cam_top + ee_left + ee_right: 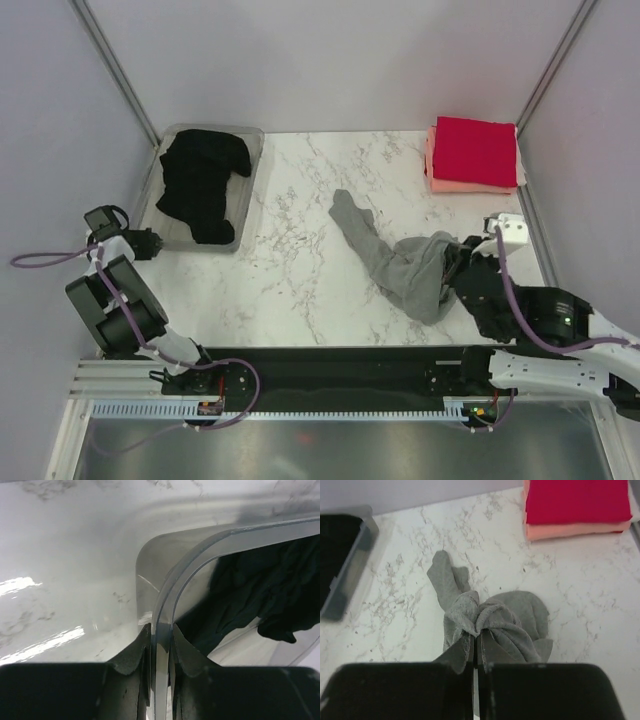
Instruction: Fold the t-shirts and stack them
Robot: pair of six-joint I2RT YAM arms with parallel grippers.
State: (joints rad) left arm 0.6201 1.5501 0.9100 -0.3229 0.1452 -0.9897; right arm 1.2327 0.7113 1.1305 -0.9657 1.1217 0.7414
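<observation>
Two grippers: left gripper (160,632) pinches the clear bin (167,592) by its rim, black t-shirt (260,590) inside; right gripper (476,642) clamps bunched grey t-shirt (520,612); red t-shirt (475,148) lies on salmon t-shirt (450,184).

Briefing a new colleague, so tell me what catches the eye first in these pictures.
The bright red folded tee atop a salmon-pink tee in the far right corner stands out first. Next, the crumpled grey t-shirt right of centre, pinched by the right gripper. On the left, a black tee lies in the clear bin, whose rim the left gripper clamps.
</observation>
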